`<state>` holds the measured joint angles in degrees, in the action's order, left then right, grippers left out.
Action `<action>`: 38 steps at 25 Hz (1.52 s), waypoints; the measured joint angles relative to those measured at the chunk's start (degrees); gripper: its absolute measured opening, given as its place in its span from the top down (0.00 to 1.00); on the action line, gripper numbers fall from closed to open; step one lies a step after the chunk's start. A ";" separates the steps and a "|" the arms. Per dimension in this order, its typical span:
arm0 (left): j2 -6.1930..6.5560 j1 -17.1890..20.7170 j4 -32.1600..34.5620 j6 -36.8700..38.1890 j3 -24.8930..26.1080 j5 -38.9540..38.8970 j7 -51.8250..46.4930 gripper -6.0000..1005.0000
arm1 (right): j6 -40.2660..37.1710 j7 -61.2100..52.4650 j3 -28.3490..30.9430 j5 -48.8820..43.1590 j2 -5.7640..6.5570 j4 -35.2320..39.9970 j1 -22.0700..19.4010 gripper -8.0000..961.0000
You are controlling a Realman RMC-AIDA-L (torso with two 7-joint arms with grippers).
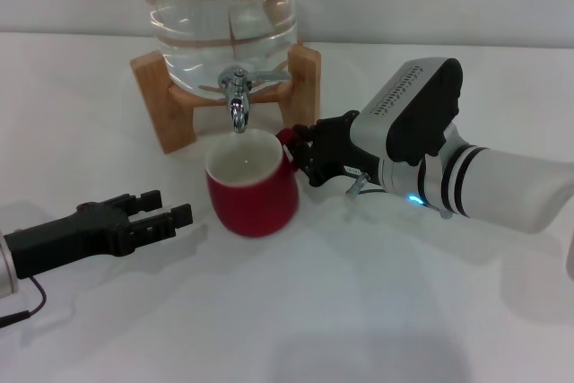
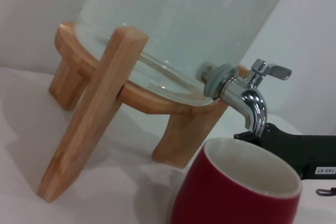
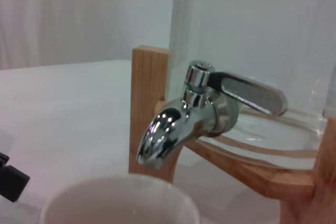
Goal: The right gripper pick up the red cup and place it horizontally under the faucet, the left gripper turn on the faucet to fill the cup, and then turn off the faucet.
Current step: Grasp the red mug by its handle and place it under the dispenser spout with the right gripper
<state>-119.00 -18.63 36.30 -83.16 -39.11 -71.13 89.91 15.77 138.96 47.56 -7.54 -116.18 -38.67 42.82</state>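
Observation:
The red cup (image 1: 252, 187) stands upright on the white table, its cream mouth directly below the faucet (image 1: 238, 103) of the clear water jar (image 1: 222, 6). No water runs from the spout. My right gripper (image 1: 300, 152) comes in from the right and is shut on the cup's small handle. My left gripper (image 1: 169, 207) rests low at the left of the cup, open, holding nothing and apart from it. The left wrist view shows the faucet (image 2: 247, 95) above the red cup (image 2: 236, 192). In the right wrist view the faucet (image 3: 178, 124) hangs over the cup rim (image 3: 121, 203).
The jar sits on a wooden stand (image 1: 166, 100) at the back of the table, its legs flanking the faucet. A thin black cable (image 1: 27, 307) trails from the left arm near the front left edge.

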 joint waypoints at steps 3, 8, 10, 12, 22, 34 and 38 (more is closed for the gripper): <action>0.00 0.00 0.00 0.00 0.00 0.02 0.00 0.24 | 0.39 0.01 0.00 0.02 0.00 0.00 0.02 0.86; 0.00 0.00 0.00 0.01 0.00 0.03 0.00 0.24 | 0.56 0.05 0.00 0.55 0.00 0.00 0.34 0.84; 0.00 0.01 0.00 0.02 0.00 0.03 0.00 0.24 | 0.57 0.08 0.00 0.60 0.00 0.00 0.42 0.84; 0.00 0.05 0.00 0.02 0.00 0.02 0.00 0.24 | 0.59 0.09 0.08 0.68 0.00 0.00 0.45 0.84; 0.00 -0.15 0.00 0.02 0.00 -0.01 0.00 0.24 | 0.58 0.14 0.49 2.32 0.00 0.00 0.68 0.83; -0.01 -0.18 0.00 0.02 0.00 -0.14 0.00 0.24 | 0.67 0.27 -0.20 5.19 0.00 0.46 1.21 0.83; 0.00 -0.17 0.00 0.02 0.00 -0.14 -0.01 0.24 | 0.88 1.11 -0.01 7.40 0.00 0.72 1.25 0.83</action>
<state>-119.00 -18.81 36.29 -83.14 -39.11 -71.26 89.90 16.64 140.07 47.55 -0.15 -116.18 -37.96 44.07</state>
